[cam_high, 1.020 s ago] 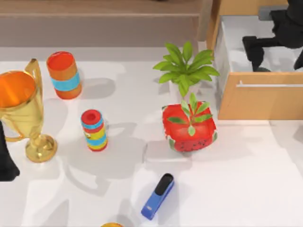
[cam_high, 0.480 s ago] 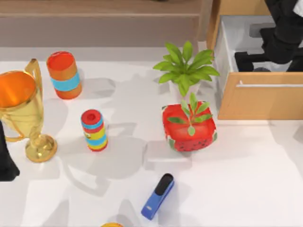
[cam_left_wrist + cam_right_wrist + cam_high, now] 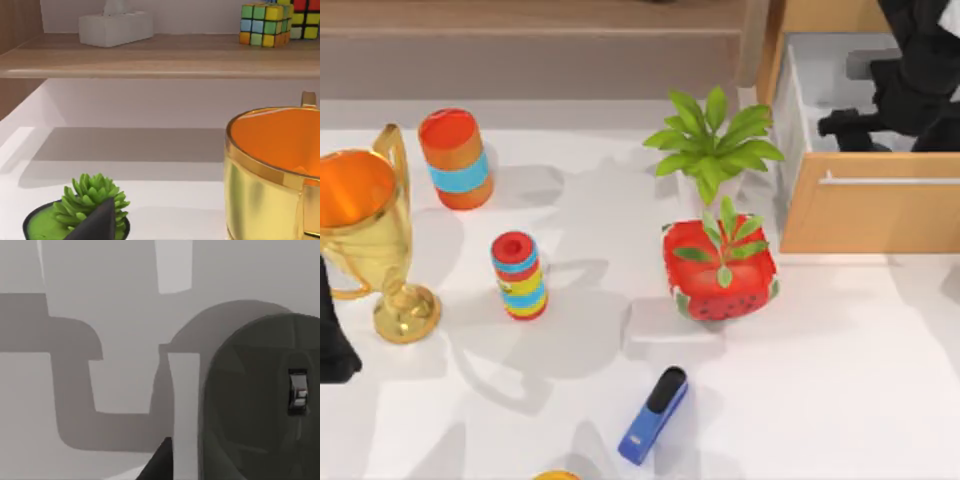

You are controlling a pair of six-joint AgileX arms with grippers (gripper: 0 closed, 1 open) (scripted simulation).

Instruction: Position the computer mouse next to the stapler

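Over the open wooden drawer (image 3: 865, 205) at the table's far right, my right gripper (image 3: 850, 125) hangs inside the white-lined compartment, its black fingers reaching toward the drawer's left wall; whether they are spread or pressed together I cannot tell. Close below that gripper, in the right wrist view, lies the computer mouse (image 3: 260, 400), a dark grey rounded body with its scroll wheel (image 3: 298, 392) showing, resting on the drawer's pale floor; one dark fingertip (image 3: 159, 462) of the gripper pokes in beside it, apart from it. Well away from the right gripper, toward the near edge of the white table (image 3: 840, 380), the blue stapler (image 3: 653, 415) with its black top arm lies at a slant. Between the gripper and the stapler stand a leafy green plant (image 3: 713, 145) and a red watermelon-patterned pot (image 3: 720, 275) holding a small sprig. Farther off to the left are a striped red, yellow and blue can (image 3: 519, 275), an orange can with a blue band (image 3: 455, 158), and a gold trophy cup (image 3: 365, 235). My left arm is parked at the table's left edge, its gripper (image 3: 332, 340) just beside the trophy; its finger state cannot be told. Its wrist view shows the trophy's orange-lined bowl near, a small green succulent in a black pot (image 3: 80, 215), and a shelf (image 3: 150, 55) carrying a tissue box (image 3: 116, 27) and a colour cube (image 3: 262, 24).
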